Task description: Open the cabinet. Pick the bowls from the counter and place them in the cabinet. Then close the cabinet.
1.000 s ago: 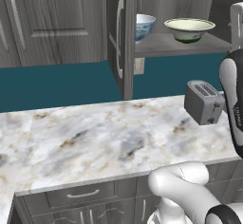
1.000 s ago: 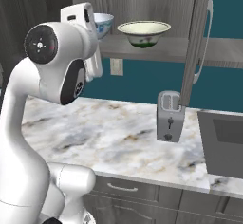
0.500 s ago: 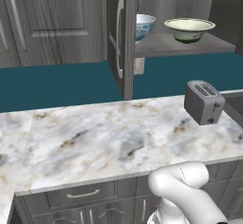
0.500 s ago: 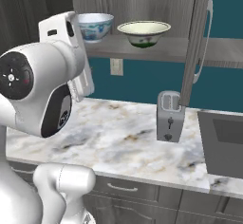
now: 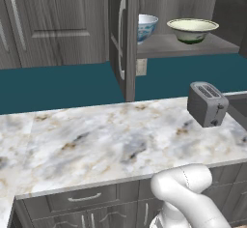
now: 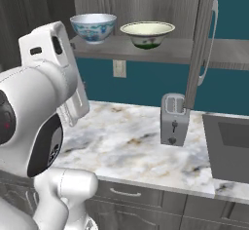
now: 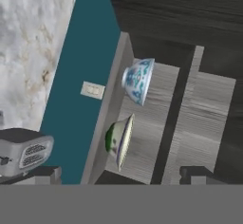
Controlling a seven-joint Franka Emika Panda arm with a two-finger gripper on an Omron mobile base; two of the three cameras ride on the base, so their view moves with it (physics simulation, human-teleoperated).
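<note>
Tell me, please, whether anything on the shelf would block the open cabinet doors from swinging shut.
Nothing visible does. The blue-patterned white bowl and the pale cream-green bowl sit back on the grey wood-grain cabinet shelf, behind its front edge, and the silver toaster stands lower, on the marble counter.

the cabinet [image 5: 126, 38] is dark grey wood grain, matt, with smooth silver metal bar handles [image 6: 210, 41]. the counter [image 5: 111, 145] is polished-looking white-grey marble with brownish veins. both bowls [image 6: 147, 33] look glazed and glossy, and the toaster [image 6: 174, 119] is dull grey metal.
</note>
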